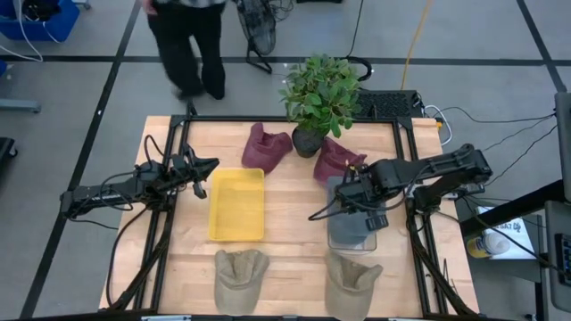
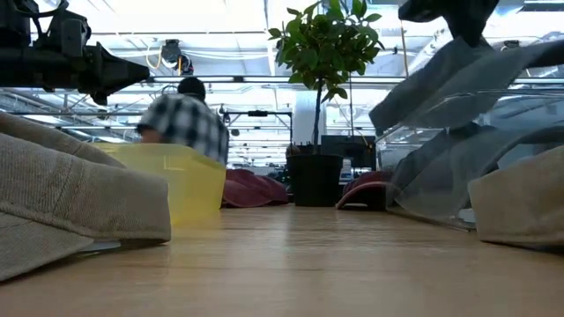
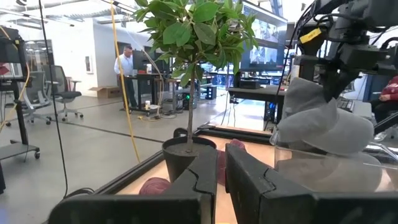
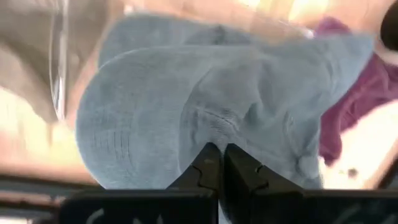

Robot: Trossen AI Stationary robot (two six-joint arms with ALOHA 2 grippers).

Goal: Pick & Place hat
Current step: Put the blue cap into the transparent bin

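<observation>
One grey hat (image 4: 205, 106) pinched in my right gripper (image 4: 216, 163) over the clear bin (image 1: 350, 234) — placing remains; left gripper (image 1: 198, 171) idles, nearly closed, empty

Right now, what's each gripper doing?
Left gripper: shut, empty, above the table beside the yellow tray.
Right gripper: shut on the grey hat.

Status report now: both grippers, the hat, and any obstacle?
Right gripper shut on soft grey fabric hat, over clear plastic bin. Left gripper shut, empty, waiting above table beside yellow plastic tray. Potted green plant stands behind bin.
</observation>
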